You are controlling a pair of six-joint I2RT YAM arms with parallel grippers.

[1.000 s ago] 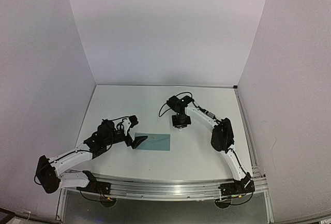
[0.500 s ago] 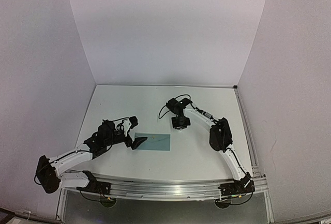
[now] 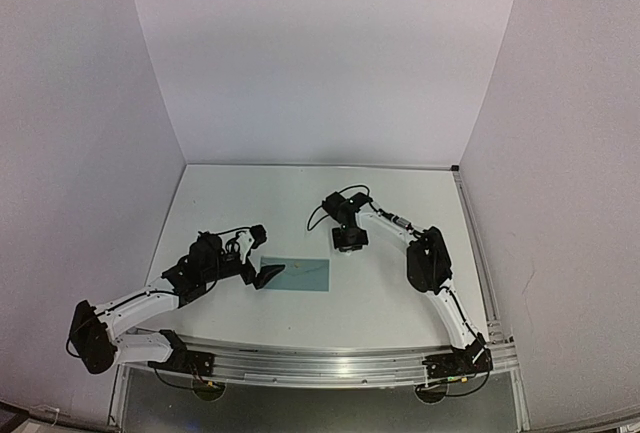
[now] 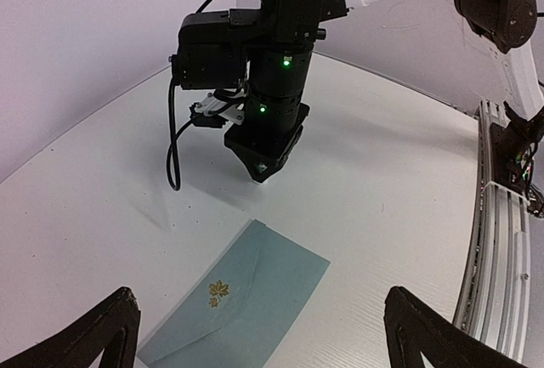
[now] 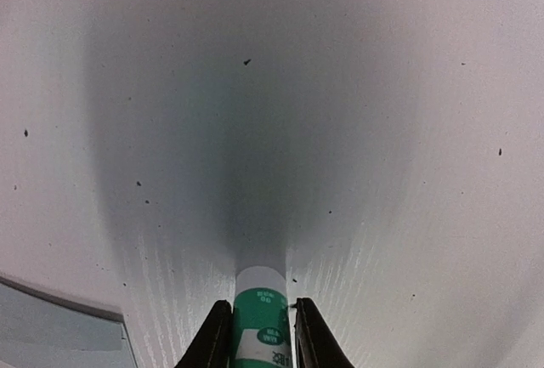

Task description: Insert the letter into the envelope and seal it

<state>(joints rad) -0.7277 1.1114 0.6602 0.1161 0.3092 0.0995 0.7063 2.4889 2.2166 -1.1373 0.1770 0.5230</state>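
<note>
— What has the right gripper (image 3: 348, 244) got?
— A green-and-white glue stick (image 5: 261, 313), pinched between its fingers and pointing down at the table (image 3: 400, 203), just beyond the envelope's far right corner.
— And the left gripper (image 3: 268, 274)?
— Spread wide and empty, at the left end of the envelope (image 4: 255, 291), which lies flat with its flap folded down.
— The letter?
— Not in view, so probably inside. I'd judge that the gluing is about done; pressing the flap may be left.
</note>
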